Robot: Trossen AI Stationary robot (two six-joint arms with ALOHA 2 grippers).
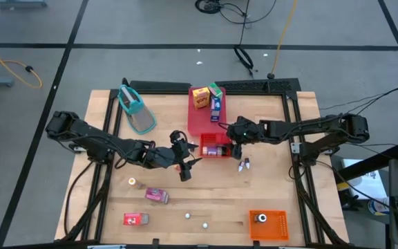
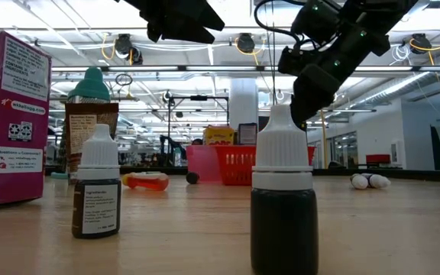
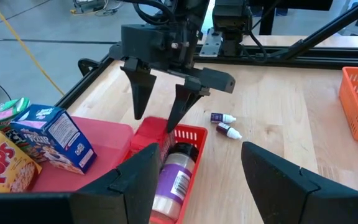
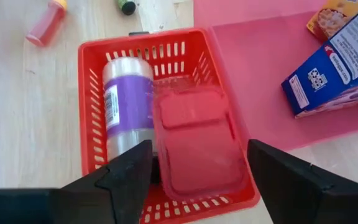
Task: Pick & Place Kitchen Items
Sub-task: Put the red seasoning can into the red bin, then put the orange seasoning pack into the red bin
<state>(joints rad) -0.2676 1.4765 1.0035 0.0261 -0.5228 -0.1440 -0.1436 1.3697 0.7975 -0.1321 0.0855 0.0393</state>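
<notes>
My right gripper (image 4: pixel 207 177) is open and points down over the red basket (image 1: pixel 216 146). Its fingers stand on either side of a red carton (image 4: pixel 194 140) that lies in the basket beside a purple-labelled jar (image 4: pixel 126 99). I cannot tell whether they touch the carton. My left gripper (image 3: pixel 197 180) is open and empty. It hovers just left of the basket (image 3: pixel 188 134), facing the right gripper (image 3: pixel 157 115). Yellow (image 1: pixel 200 97), blue (image 1: pixel 216 105) and green (image 1: pixel 216 88) cartons stand on the red tray (image 1: pixel 197 121).
Two small dropper bottles (image 1: pixel 244 164) lie right of the basket. A red bottle (image 4: pixel 45 22) lies left of it. A teal scoop (image 1: pixel 137 111) lies far left. A pink carton (image 1: pixel 156 196), a red carton (image 1: pixel 135 219), two upright dropper bottles (image 2: pixel 283 206) and the orange bin (image 1: pixel 267 225) sit near the front edge.
</notes>
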